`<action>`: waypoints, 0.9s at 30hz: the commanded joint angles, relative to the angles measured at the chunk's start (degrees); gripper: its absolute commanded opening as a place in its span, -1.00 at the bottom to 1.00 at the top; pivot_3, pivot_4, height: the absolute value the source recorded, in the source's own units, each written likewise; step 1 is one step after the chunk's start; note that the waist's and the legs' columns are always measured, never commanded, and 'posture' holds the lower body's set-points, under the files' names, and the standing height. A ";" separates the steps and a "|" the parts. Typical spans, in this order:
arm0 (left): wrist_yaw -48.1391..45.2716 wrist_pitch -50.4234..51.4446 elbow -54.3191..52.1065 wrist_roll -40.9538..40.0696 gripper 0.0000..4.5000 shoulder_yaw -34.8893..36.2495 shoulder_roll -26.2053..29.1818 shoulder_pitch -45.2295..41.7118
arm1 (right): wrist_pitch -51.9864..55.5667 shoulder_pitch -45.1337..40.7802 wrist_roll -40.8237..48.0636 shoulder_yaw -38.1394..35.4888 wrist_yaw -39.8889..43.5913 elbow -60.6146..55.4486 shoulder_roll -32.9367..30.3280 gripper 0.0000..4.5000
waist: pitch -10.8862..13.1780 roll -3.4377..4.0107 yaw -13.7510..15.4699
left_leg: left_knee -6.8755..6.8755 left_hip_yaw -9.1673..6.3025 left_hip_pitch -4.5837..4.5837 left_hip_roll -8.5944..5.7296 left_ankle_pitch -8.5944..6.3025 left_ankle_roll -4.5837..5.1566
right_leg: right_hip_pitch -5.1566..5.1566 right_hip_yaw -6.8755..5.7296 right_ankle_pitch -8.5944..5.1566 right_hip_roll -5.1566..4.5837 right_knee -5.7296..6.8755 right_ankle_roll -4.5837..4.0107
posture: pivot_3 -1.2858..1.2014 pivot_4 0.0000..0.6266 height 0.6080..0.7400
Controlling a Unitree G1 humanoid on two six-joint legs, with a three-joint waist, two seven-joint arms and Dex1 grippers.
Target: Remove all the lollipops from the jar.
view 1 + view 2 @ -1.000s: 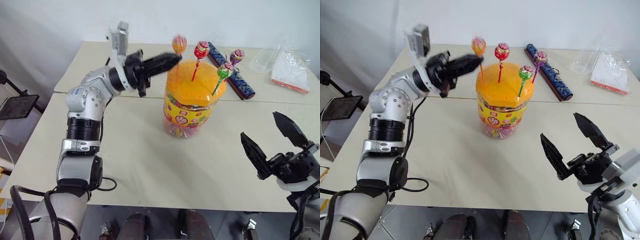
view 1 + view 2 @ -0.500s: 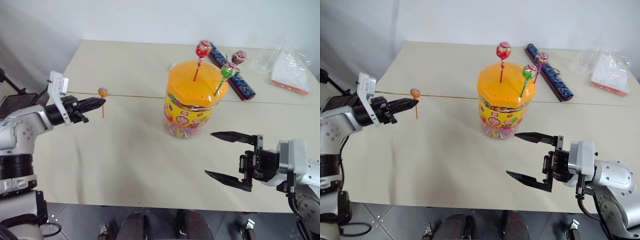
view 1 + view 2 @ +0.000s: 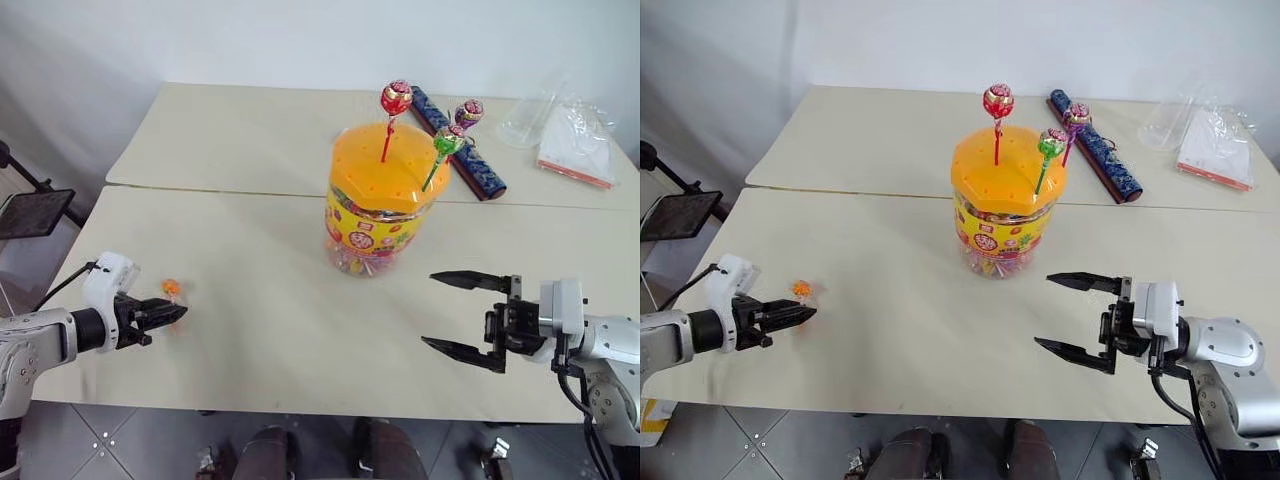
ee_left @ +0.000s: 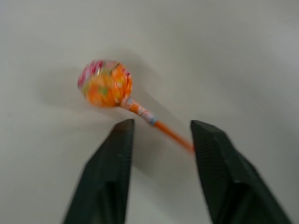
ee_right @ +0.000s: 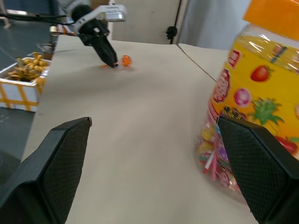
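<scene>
My left gripper's (image 4: 159, 140) fingers are parted, the orange lollipop (image 4: 106, 84) released onto the table (image 3: 290, 330) just ahead of them. My right gripper (image 3: 1072, 315) is spread wide near the jar (image 3: 383, 200). I'd back the left straight off to avoid nudging the stick. Red (image 3: 396, 97), green (image 3: 448, 140) and purple (image 3: 468, 110) lollipops stand in the lid.
</scene>
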 commanded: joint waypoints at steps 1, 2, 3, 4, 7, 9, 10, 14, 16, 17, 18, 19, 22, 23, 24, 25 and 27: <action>-7.80 -15.95 6.22 5.07 0.36 -0.30 4.28 -3.96 | 1.43 2.84 3.75 -7.00 -4.76 -4.98 0.55 1.00 | 0.00 0.00 0.21 | -0.02 0.00 0.00 0.00 0.04 0.04 | -0.01 -0.04 0.00 0.01 0.07 0.00 | 0.03 -0.52 1.00; -11.07 -20.49 8.13 4.87 0.48 -0.26 4.40 -6.19 | 2.37 3.72 4.90 -8.65 -6.36 -5.92 0.81 1.00 | 0.00 0.00 0.20 | -0.02 0.00 -0.06 0.01 0.06 0.07 | -0.05 -0.18 -0.01 0.06 0.08 -0.01 | 0.03 -0.52 1.00; -15.03 -23.63 9.62 3.16 0.48 -0.18 4.25 -10.11 | 3.30 4.62 6.43 -10.94 -8.48 -7.05 1.19 1.00 | 0.00 0.00 0.29 | -0.04 0.02 -0.06 0.00 0.06 0.07 | -0.04 -0.29 0.00 0.07 0.07 -0.01 | 0.03 -0.52 1.00; -18.35 -25.74 10.88 1.45 0.48 -0.33 3.85 -14.18 | 4.00 5.34 7.61 -13.00 -10.55 -8.02 1.59 1.00 | 0.00 0.00 0.49 | -0.07 0.06 -0.06 -0.05 0.06 0.09 | -0.05 -0.41 0.00 0.07 0.07 -0.01 | 0.03 -0.52 1.00; -25.15 -25.55 12.80 -3.87 0.48 -2.64 1.05 -25.56 | 6.15 6.53 9.98 -17.35 -16.31 -10.05 2.70 1.00 | -0.04 -0.06 0.36 | -0.07 0.09 -0.12 -0.19 0.11 0.24 | 0.00 -0.66 0.03 0.08 0.04 0.06 | 0.03 -0.52 1.00; -27.49 -22.98 13.16 -6.71 0.48 -5.69 -2.32 -32.64 | 6.98 7.49 11.57 -20.59 -18.74 -10.96 3.15 1.00 | -0.05 -0.04 0.31 | -0.07 0.22 -0.06 -0.24 0.12 0.34 | 0.03 -0.70 0.08 0.06 0.05 0.13 | 0.03 -0.52 1.00; -28.14 -22.23 13.48 -7.29 0.48 -8.03 -4.92 -36.81 | 6.77 8.12 12.05 -22.58 -19.62 -11.29 3.53 1.00 | -0.05 -0.04 0.56 | -0.06 0.30 -0.03 -0.26 0.12 0.39 | 0.04 -0.73 0.09 0.07 0.07 0.17 | 0.03 -0.52 1.00; -27.93 -24.43 19.05 -5.92 0.48 -13.23 -15.85 -48.98 | 6.32 9.83 12.90 -26.69 -22.23 -12.79 5.11 1.00 | -0.06 -0.07 0.51 | 0.00 0.36 -0.07 -0.38 0.22 0.56 | 0.08 -0.69 0.18 0.15 0.01 0.32 | 0.03 -0.52 1.00; -25.90 -26.85 22.65 -4.54 0.48 -14.57 -21.81 -53.74 | 6.11 10.38 13.28 -27.65 -23.98 -14.15 6.32 1.00 | -0.06 -0.11 0.31 | 0.02 0.40 -0.06 -0.38 0.24 0.60 | 0.08 -0.61 0.18 0.17 -0.03 0.33 | 0.03 -0.52 1.00; -24.75 -27.60 24.84 -3.62 0.48 -15.46 -24.55 -56.04 | 5.91 10.62 13.33 -27.82 -25.25 -15.25 7.25 1.00 | -0.06 -0.11 0.23 | 0.03 0.41 -0.06 -0.35 0.24 0.60 | 0.09 -0.58 0.18 0.22 -0.03 0.33 | 0.03 -0.52 1.00; -23.67 -28.65 27.02 -2.54 0.48 -16.20 -26.97 -57.92 | 5.78 10.97 13.40 -27.72 -26.50 -16.53 8.26 1.00 | -0.06 -0.11 0.26 | 0.03 0.45 -0.05 -0.34 0.24 0.61 | 0.08 -0.53 0.18 0.22 -0.04 0.33 | 0.03 -0.52 1.00; -23.20 -29.34 28.69 -1.70 0.48 -16.53 -28.39 -59.11 | 5.78 11.15 13.33 -27.51 -27.43 -17.50 8.97 1.00 | -0.06 -0.11 0.25 | 0.03 0.44 -0.05 -0.33 0.24 0.61 | 0.08 -0.52 0.18 0.26 -0.05 0.33 | 0.03 -0.52 1.00; -23.55 -28.72 30.92 -0.74 0.48 -18.37 -31.65 -60.95 | 5.76 12.07 13.51 -26.54 -31.03 -21.35 12.01 1.00 | -0.07 -0.09 -0.36 | -0.02 0.58 0.01 -0.29 0.23 0.62 | 0.04 -0.37 0.18 0.34 -0.05 0.34 | 0.03 -0.52 1.00; -22.72 -28.82 31.74 -0.24 0.48 -18.89 -33.01 -61.77 | 5.55 12.45 13.15 -25.96 -31.77 -22.49 12.88 1.00 | -0.07 -0.09 -0.35 | -0.04 0.58 0.04 -0.25 0.22 0.61 | 0.03 -0.36 0.18 0.41 -0.04 0.33 | 0.03 -0.52 1.00; -22.10 -28.99 32.33 0.18 0.48 -19.09 -33.91 -62.33 | 5.41 12.70 12.85 -25.57 -32.18 -23.18 13.38 1.00 | -0.07 -0.09 -0.17 | -0.04 0.56 0.03 -0.20 0.22 0.60 | 0.03 -0.36 0.18 0.45 -0.04 0.33 | 0.03 -0.52 1.00; -21.95 -29.21 33.00 0.60 0.48 -19.12 -34.48 -62.81 | 5.29 12.74 12.54 -25.17 -32.61 -23.67 13.77 1.00 | -0.07 -0.09 -0.04 | -0.03 0.53 0.00 -0.17 0.22 0.60 | 0.02 -0.35 0.18 0.51 -0.04 0.33 | 0.03 -0.52 1.00; -21.14 -29.93 34.54 2.16 0.48 -19.69 -35.55 -63.90 | 5.09 12.38 12.72 -24.47 -33.61 -24.34 14.25 1.00 | -0.06 -0.09 0.13 | 0.01 0.57 -0.02 -0.17 0.22 0.60 | 0.01 -0.25 0.18 0.51 -0.08 0.33 | 0.03 -0.52 1.00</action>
